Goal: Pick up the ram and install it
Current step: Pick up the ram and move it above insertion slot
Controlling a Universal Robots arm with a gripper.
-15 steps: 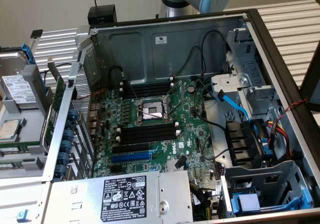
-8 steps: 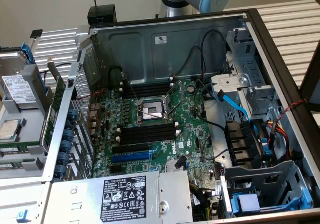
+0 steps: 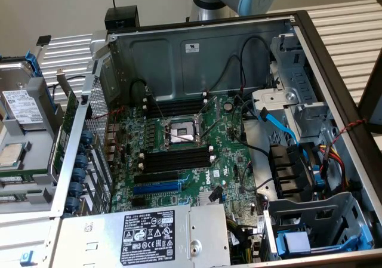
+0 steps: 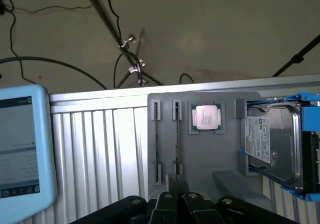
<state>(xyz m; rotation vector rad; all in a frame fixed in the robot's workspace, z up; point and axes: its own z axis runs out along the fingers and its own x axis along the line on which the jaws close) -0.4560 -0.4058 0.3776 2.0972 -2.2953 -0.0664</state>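
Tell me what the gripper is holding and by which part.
Nothing is held. The gripper is shut with nothing between its fingers, well above the tray. The ram stands edge-on in a tray slot.

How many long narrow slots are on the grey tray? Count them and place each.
2, side by side on the grey tray: the outer slot near its edge, the inner slot beside the processor.
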